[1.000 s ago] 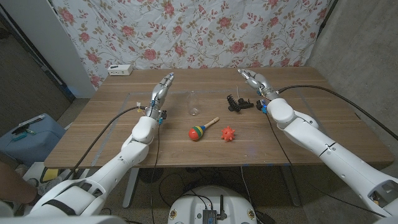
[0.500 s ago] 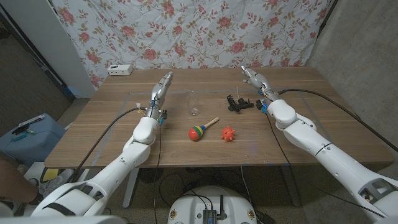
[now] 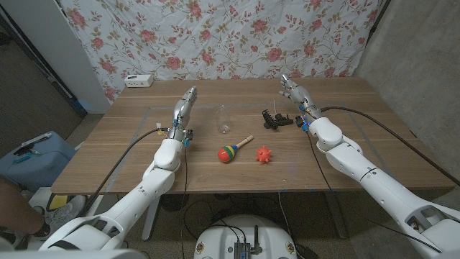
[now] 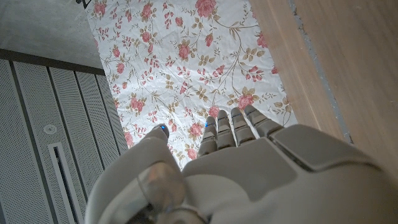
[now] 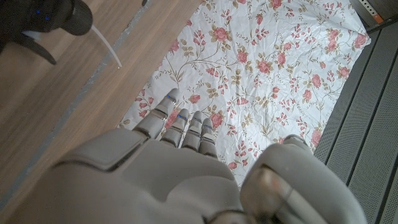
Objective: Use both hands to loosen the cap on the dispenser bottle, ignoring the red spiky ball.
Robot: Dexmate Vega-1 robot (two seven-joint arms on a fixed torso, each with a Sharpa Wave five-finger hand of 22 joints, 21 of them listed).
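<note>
1. Floral cloth (image 3: 237,39) is hanging behind the wooden table (image 3: 144,155), covering the upper part of the head view.
2. Fingers (image 4: 239,127) of the left hand (image 3: 185,106) are reaching out straight and close together, gripping nothing — the hand is sitting left of centre in the head view, above the table.
3. Fingers (image 5: 180,124) of the right hand (image 3: 295,91) are likewise lying extended and empty, right of centre in the head view.
4. Between the two hands the clear dispenser bottle (image 3: 224,119) is standing upright near the frame's middle, apart from both hands.
5. Just right of the bottle a black pump piece (image 3: 273,120) is lying on the table — near the right hand.
6. Below the bottle a striped maraca (image 3: 231,151) is lying, with the red spiky ball (image 3: 264,154) just to its right.
7. At the table's upper left a white power strip (image 3: 139,80) is sitting.
</note>
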